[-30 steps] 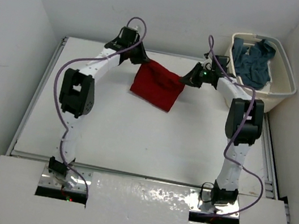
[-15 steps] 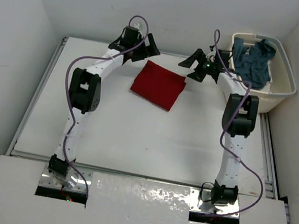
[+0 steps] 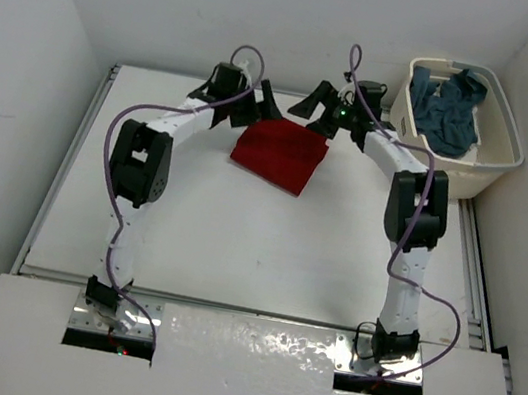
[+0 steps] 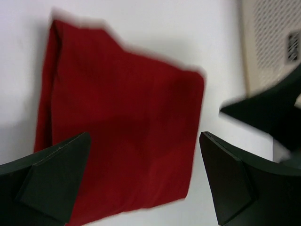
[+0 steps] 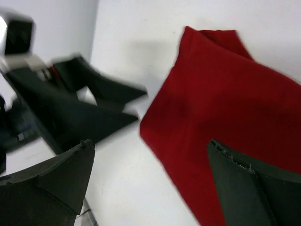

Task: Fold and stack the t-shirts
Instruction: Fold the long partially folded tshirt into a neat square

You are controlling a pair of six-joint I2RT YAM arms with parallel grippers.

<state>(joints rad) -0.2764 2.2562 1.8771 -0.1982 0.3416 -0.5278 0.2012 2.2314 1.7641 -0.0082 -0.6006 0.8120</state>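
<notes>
A folded red t-shirt (image 3: 279, 155) lies flat on the white table (image 3: 236, 244) at the back centre, with nothing gripping it. My left gripper (image 3: 257, 105) hovers open over its far left corner, and my right gripper (image 3: 318, 105) hovers open over its far right corner. In the left wrist view the red t-shirt (image 4: 122, 122) lies below the wide-open left gripper (image 4: 145, 139). The right wrist view shows the red t-shirt (image 5: 225, 108) under the open right gripper (image 5: 150, 143), with the left gripper's fingers (image 5: 94, 103) close by. A slate blue-grey t-shirt (image 3: 446, 106) lies crumpled in the basket.
The cream perforated laundry basket (image 3: 493, 160) stands at the back right corner, just beyond the right arm; its wall (image 4: 273, 42) shows in the left wrist view. White walls close in the table at the back and on both sides.
Both grippers went from shut on the red t-shirt's top corners to open. The shirt dropped flat onto the table. Both grippers have risen and moved closer together over its far edge.
</notes>
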